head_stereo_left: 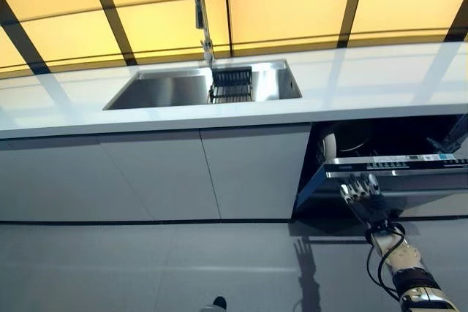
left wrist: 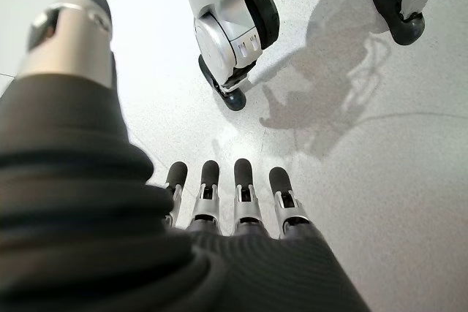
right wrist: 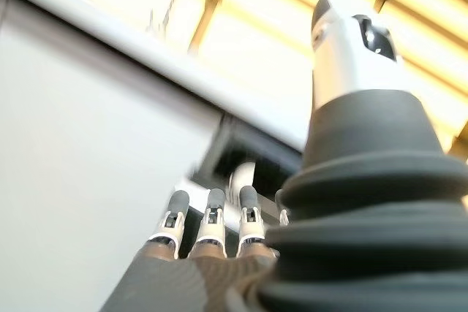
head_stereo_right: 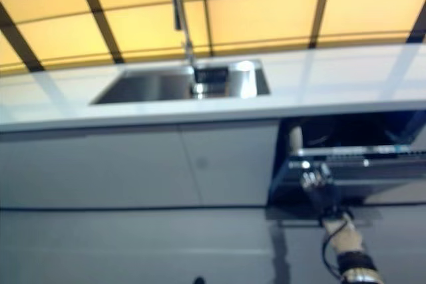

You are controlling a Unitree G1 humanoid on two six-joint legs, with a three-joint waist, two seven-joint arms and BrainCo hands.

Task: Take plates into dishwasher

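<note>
The right robot hand (head_stereo_left: 363, 196), fingers straight and holding nothing, reaches up to the half-lowered dishwasher door (head_stereo_left: 395, 167), whose long edge runs along the surface (head_stereo_left: 380, 78), a white plate (head_stereo_left: 327, 145) stands on edge inside, and the left robot hand (left wrist: 234, 210) hangs open.

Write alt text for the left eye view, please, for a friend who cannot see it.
The robot's right hand, fingers straight, reaches up toward the partly lowered dishwasher door under a white counter. A white plate stands on edge inside the dark opening. Farther left, a steel sink with a tall faucet holds a dark rack.
</note>
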